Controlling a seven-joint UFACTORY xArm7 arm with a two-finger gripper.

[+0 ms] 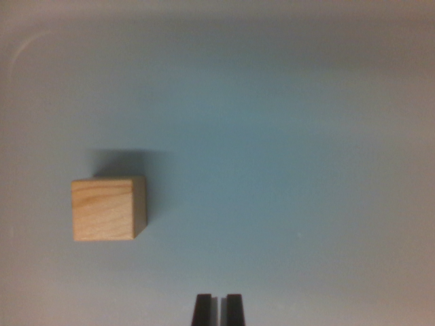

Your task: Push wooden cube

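Note:
A light wooden cube rests on a pale blue-grey surface, in the wrist view's left half, with its shadow falling just above it. My gripper shows at the bottom edge, its two dark fingertips wide open and nothing held. The cube lies up and to the left of the fingertips, well apart from them.
The pale surface stretches all around the cube. A faint curved mark shows in the top left corner.

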